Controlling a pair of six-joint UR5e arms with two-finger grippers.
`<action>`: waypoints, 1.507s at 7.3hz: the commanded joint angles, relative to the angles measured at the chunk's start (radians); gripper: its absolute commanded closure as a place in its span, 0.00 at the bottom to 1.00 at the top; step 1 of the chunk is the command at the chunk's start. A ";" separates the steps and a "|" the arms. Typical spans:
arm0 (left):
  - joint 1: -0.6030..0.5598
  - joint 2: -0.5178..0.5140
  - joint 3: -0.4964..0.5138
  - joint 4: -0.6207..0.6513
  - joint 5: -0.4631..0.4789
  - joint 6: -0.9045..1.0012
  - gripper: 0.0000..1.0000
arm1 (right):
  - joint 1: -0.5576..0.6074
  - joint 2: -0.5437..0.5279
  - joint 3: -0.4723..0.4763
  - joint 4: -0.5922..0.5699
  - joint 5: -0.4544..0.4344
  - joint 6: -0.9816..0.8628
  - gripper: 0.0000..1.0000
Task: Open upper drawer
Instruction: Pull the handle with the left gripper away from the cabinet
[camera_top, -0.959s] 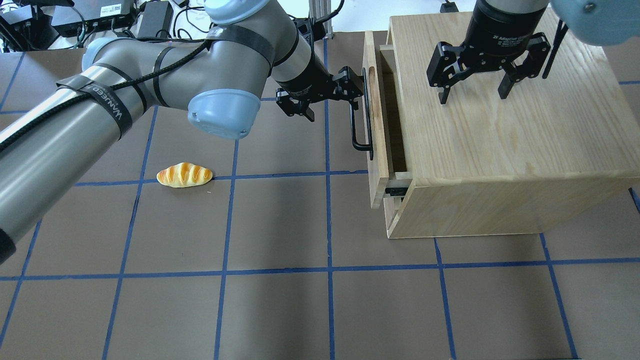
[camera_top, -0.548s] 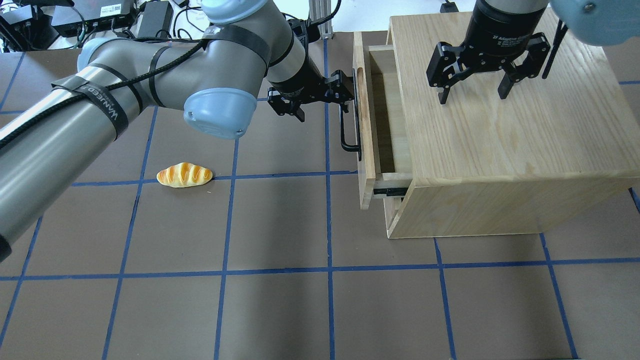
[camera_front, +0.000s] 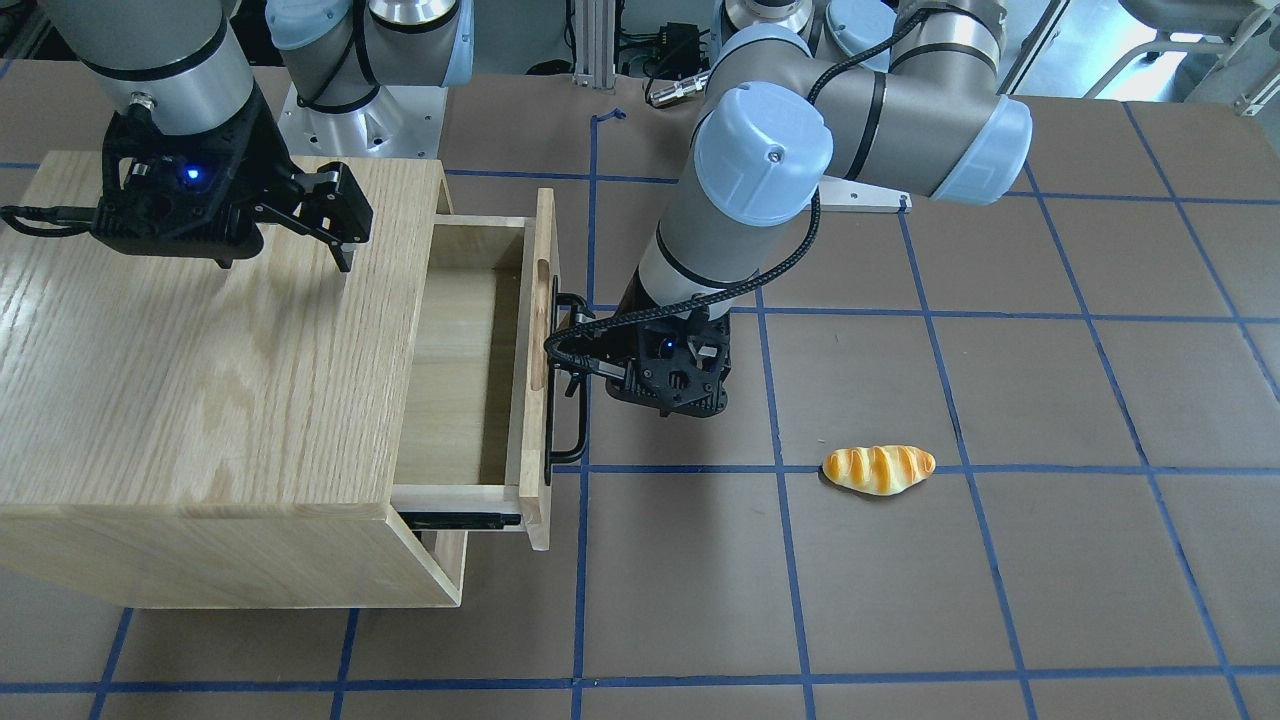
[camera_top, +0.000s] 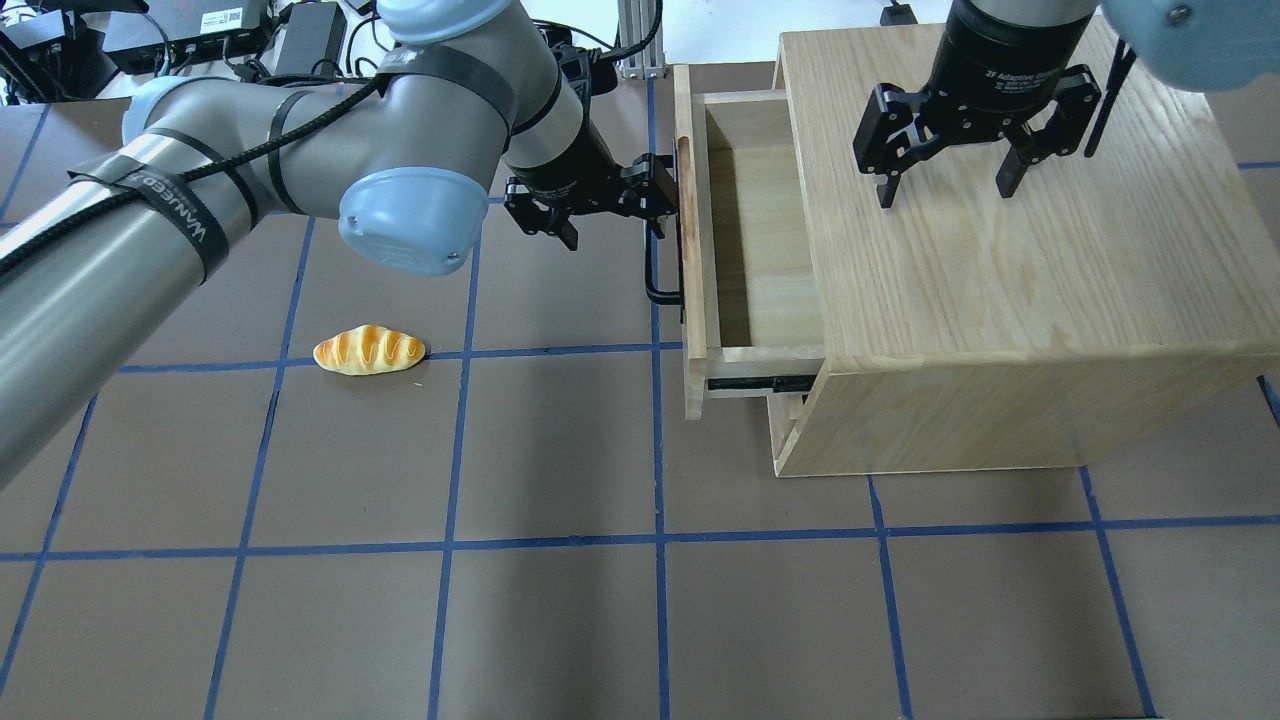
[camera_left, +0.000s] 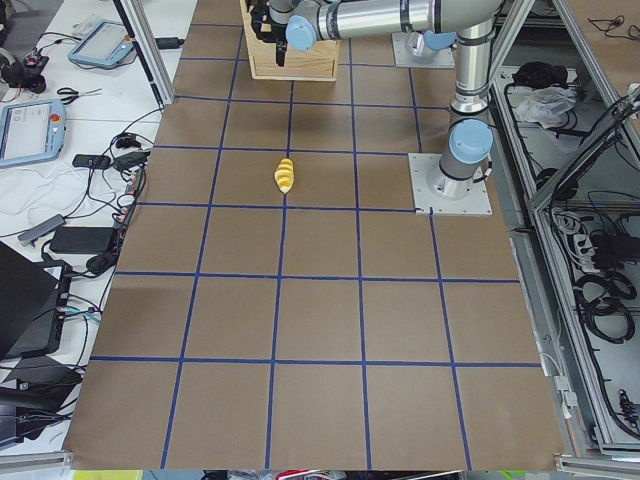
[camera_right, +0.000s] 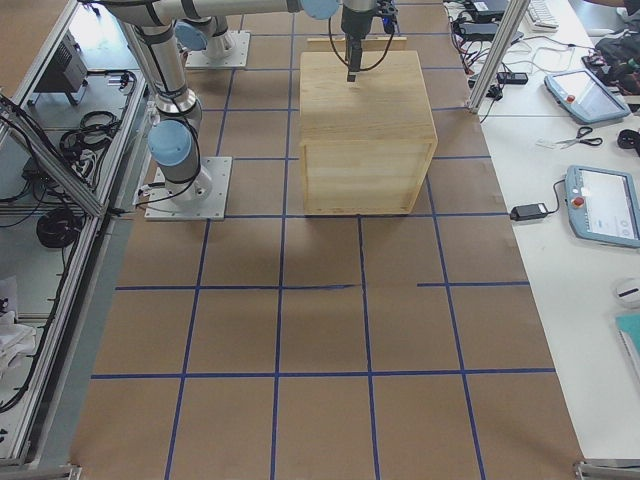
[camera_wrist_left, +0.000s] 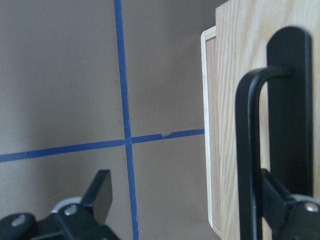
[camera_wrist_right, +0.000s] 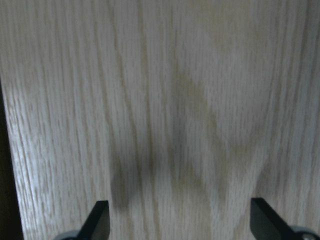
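Note:
The upper drawer (camera_top: 765, 240) of the light-oak cabinet (camera_top: 1000, 280) is pulled partly out toward the robot's left; its inside shows empty in the front-facing view (camera_front: 470, 370). Its black bar handle (camera_top: 660, 270) runs along the front panel (camera_top: 690, 250). My left gripper (camera_top: 610, 210) is open, with one finger hooked behind the handle (camera_wrist_left: 247, 150) and the other out over the mat. It also shows in the front-facing view (camera_front: 570, 365). My right gripper (camera_top: 948, 188) is open and empty, just above the cabinet top (camera_wrist_right: 175, 100).
A toy bread roll (camera_top: 368, 350) lies on the brown mat left of the drawer, seen to its right in the front-facing view (camera_front: 878, 469). A lower drawer front (camera_top: 785, 430) sits closed below. Blue tape lines grid the mat.
My left gripper has moved left with the handle, and the drawer has slid out from a narrow gap to well open. The right gripper has not moved.

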 joint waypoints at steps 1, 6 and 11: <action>0.034 0.021 -0.006 -0.029 0.007 0.030 0.00 | 0.000 0.000 0.000 0.000 0.000 0.001 0.00; 0.074 0.033 -0.006 -0.066 0.006 0.070 0.00 | -0.001 0.000 0.000 0.000 0.000 0.001 0.00; 0.169 0.067 -0.004 -0.158 0.004 0.126 0.00 | -0.001 0.000 0.000 0.000 0.000 0.001 0.00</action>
